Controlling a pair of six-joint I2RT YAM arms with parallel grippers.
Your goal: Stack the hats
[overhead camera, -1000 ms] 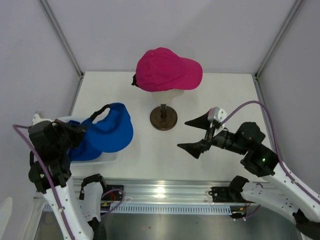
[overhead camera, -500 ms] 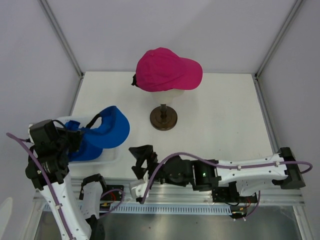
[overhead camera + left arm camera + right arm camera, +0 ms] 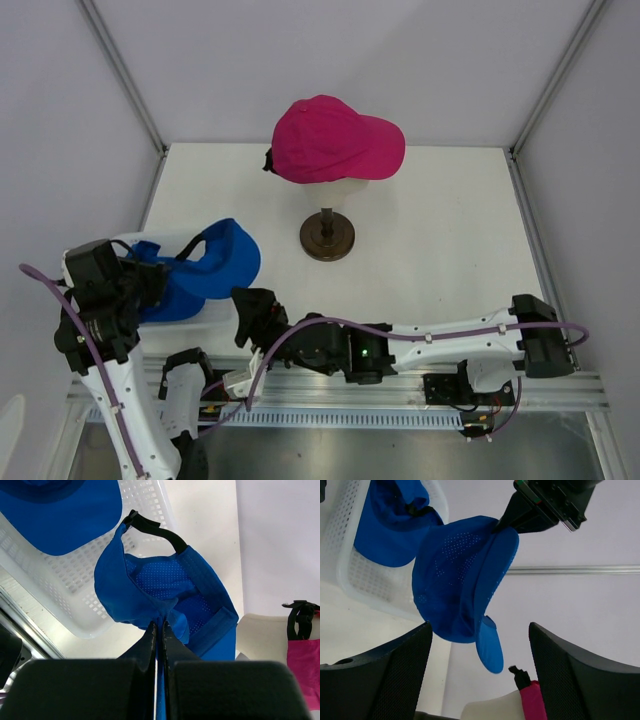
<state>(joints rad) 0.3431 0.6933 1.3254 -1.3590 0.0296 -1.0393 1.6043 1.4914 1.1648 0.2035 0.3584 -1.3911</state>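
Note:
A magenta-pink hat (image 3: pixel 335 140) sits on the cream mannequin head. My left gripper (image 3: pixel 152 277) is shut on the fabric of a royal blue hat (image 3: pixel 220 262) and holds it up beside the basket. In the left wrist view the fingers (image 3: pixel 159 630) pinch the hat's (image 3: pixel 165 590) edge, with its inside showing. A second blue hat (image 3: pixel 65 510) lies in the basket. My right gripper (image 3: pixel 256 314) is open, high above the table at the near edge just right of the basket. In its wrist view (image 3: pixel 480 650) the held hat (image 3: pixel 460 575) hangs beyond the wide jaws, not touching them.
The white mesh basket (image 3: pixel 205 318) stands at the near left. The brown stand (image 3: pixel 327 236) of the mannequin head is mid-table. The right arm lies stretched along the table's near edge. Grey walls enclose three sides.
My right arm has swung from the right side across the near edge to beside the basket, gripper still open. My left gripper with the blue hat has shifted only slightly.

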